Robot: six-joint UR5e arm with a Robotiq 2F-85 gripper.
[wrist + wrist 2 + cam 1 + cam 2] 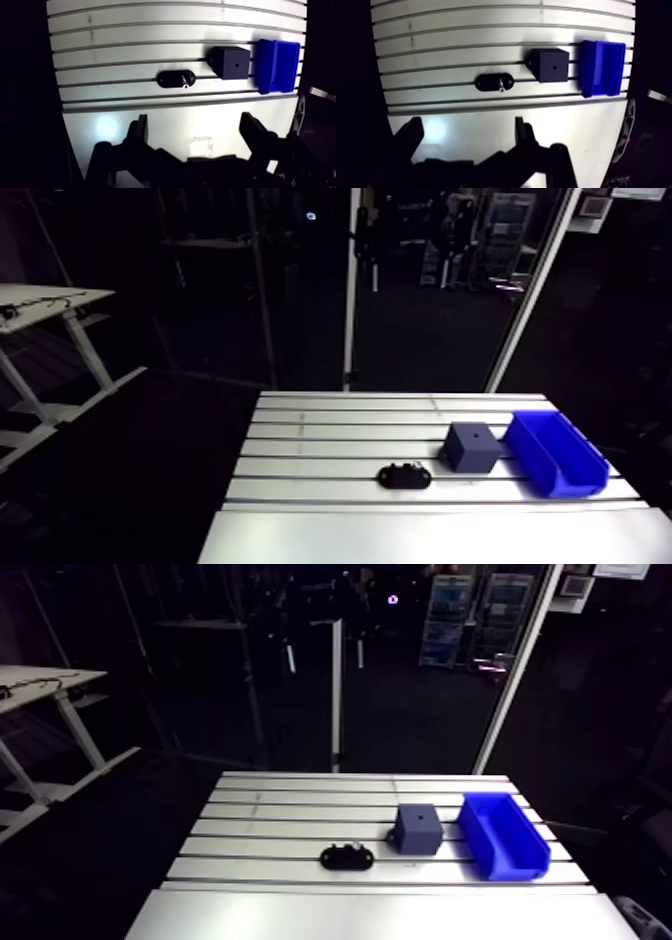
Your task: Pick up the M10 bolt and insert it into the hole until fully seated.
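Slotted aluminium worktop (150, 30), slots running crosswise ahead of the gripper; room behind is dim.

Three items sit in a row along one slot line: a black oval holder (175, 79), a dark block (230, 62) with a small hole (235, 63) in its upper face, and a blue bin (277, 66) just beyond the block.

M10 bolt (186, 82): seen only as a small bright glint on the holder, at the end nearer the block. Too small to tell whether it stands or lies, so its own axis is unread. The holder's long axis runs parallel to the slots.

Gripper (195, 122): fingers spread wide, nothing between them. It hovers over the bare near strip of the worktop, well apart from all three items.

Key relation: the bolt lies ahead of the gripper, nearly on its centre line and a little towards the block's side. Judgement: pick-up not yet begun; the next move is mostly straight forward and down, and the finger line already lies along the holder's length.
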